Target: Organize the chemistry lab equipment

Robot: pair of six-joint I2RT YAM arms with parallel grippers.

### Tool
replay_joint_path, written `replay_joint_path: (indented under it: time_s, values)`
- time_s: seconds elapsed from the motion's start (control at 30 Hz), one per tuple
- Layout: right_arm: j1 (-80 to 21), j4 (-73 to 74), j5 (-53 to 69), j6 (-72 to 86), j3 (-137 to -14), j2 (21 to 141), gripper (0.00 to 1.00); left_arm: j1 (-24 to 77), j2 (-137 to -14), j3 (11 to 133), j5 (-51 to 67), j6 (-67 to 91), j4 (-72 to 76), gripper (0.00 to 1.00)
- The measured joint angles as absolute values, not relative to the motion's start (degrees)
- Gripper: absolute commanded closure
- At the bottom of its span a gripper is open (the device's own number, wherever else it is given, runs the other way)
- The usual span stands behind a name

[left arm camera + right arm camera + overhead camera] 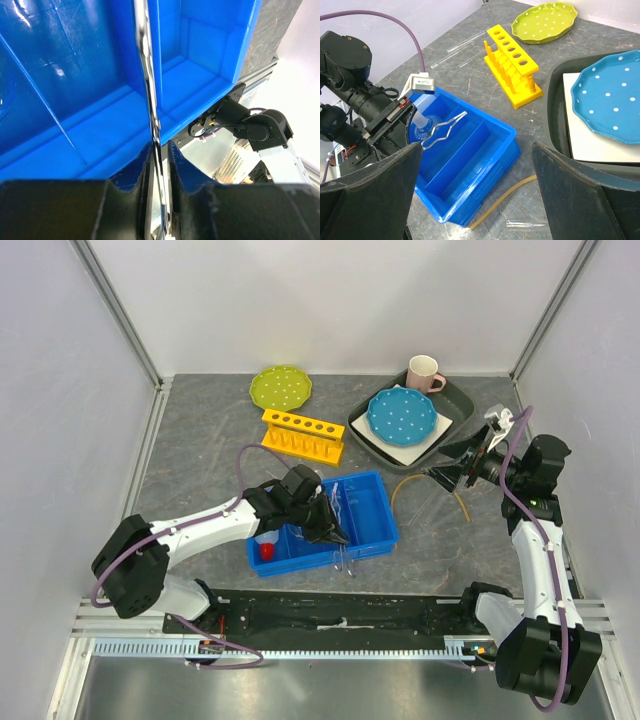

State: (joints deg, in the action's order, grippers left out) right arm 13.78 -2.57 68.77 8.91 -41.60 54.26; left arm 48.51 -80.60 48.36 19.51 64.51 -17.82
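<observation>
Top view: high, looking down. Left wrist: very close inside blue bin (210,45). Right wrist: oblique, farther, same bin.

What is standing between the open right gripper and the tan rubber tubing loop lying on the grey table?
Nothing visible. The tan rubber tubing loop lies exposed on the table beside the blue plastic bin, and the right gripper, jaws wide, has a clear line down to it.
</observation>
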Motion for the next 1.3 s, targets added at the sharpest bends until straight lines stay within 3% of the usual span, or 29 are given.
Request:
replay_joint_path:
  time_s: [0.33, 0.67, 0.83, 1.03, 1.1, 1.3]
  values:
    - [14.1, -2.6, 68.9, 9.3, -41.6, 54.3, 0.02, 48.6, -80.6, 48.4, 19.5, 64.5, -17.8, 0.64]
    - [14.2, -2.5, 69.6, 8.8, -41.4, 54.5, 0.02, 48.6, -80.1, 55.2, 15.3, 61.7, -25.7, 0.43]
    - [14.2, 0.2, 69.7, 5.1, -41.3, 55.6, 0.02, 48.1, -73.9, 58.3, 11.1, 56.7, -28.8, 0.33]
    - [14.5, 10.4, 69.0, -3.6, -42.3, 58.1, 0.02, 45.5, -60.3, 58.5, 2.4, 47.4, -31.8, 0.05]
    - [14.5, 17.8, 67.3, -9.4, -45.2, 59.6, 0.02, 43.0, -54.9, 58.5, -0.2, 43.5, -32.5, 0.00]
    - [14.5, 39.0, 59.7, -27.2, -56.2, 64.4, 0.02, 30.4, -45.4, 58.4, -3.1, 31.2, -34.2, 0.00]
